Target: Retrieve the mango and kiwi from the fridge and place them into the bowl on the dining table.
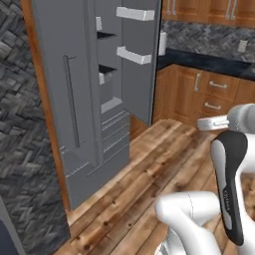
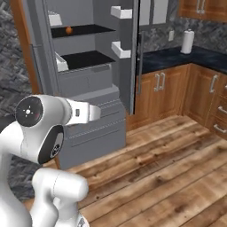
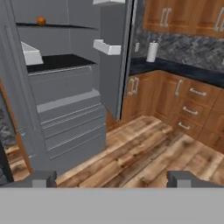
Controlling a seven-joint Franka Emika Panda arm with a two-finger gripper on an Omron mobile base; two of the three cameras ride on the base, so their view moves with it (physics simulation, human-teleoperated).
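Small round orange fruit [image 3: 40,20], likely your mango, sits on the dark upper shelf of the tall matte grey fridge [image 3: 65,100], upper left of the hand view. Judged light, firm, smooth-skinned, prone to rolling: take it across its middle. The right door stands open. Two-finger gripper [image 3: 111,178]: jaws spread wide, holding nothing. White paper-towel roll [image 3: 152,51] sits upper centre.

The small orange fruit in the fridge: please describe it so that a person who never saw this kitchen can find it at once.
Find the tall grey fridge, which stands with its right door open beside the wooden cabinets. Inside it, look at the upper dark shelf. The small orange fruit sits there near the front, a little round ball and the one bright thing among grey walls and white door shelves.
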